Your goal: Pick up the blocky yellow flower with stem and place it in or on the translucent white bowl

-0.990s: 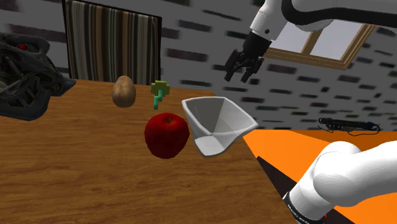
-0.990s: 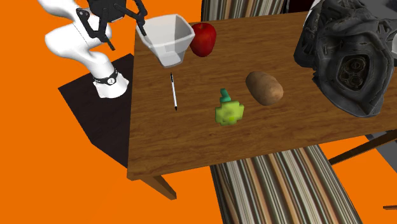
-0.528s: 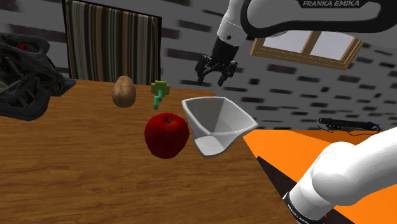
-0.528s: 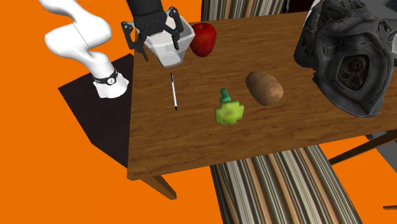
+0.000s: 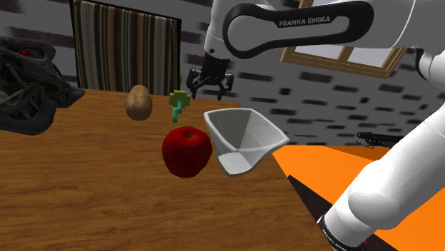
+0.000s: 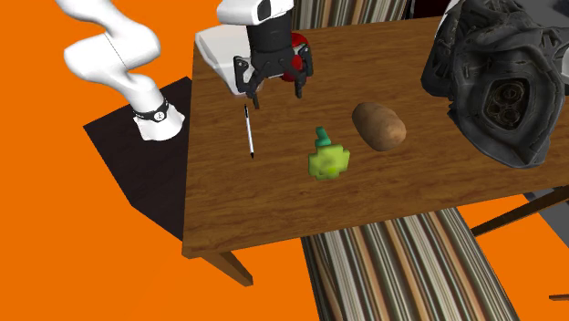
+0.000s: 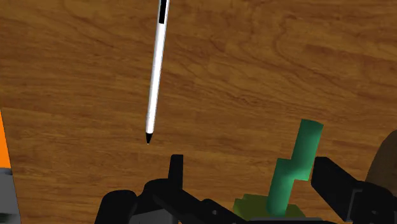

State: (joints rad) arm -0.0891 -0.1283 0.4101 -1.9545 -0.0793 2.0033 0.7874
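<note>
The blocky flower (image 6: 328, 161) lies on the wooden table (image 6: 274, 201), its yellow-green head toward the table's near edge in the second exterior view and its green stem (image 7: 295, 164) pointing at the bowl side. In the shoulder view the flower (image 5: 178, 103) lies behind the red apple. The white bowl (image 5: 244, 138) stands at the table's corner; in the second exterior view the arm covers most of the bowl (image 6: 212, 49). My gripper (image 6: 274, 88) hangs open above the table between bowl and flower. In the wrist view the gripper (image 7: 253, 168) has the stem near one finger, untouched.
A black-and-white pen (image 6: 248, 131) lies on the table by the gripper. A red apple (image 5: 187, 151) stands beside the bowl, a brown potato (image 6: 378, 126) beyond the flower. A bulky dark grey machine (image 6: 500, 75) fills the table's far end. A striped chair (image 5: 125, 50) stands behind.
The arm has swung from off the table's corner, over the bowl, toward the flower. The gripper stayed open. Nothing on the table moved.
</note>
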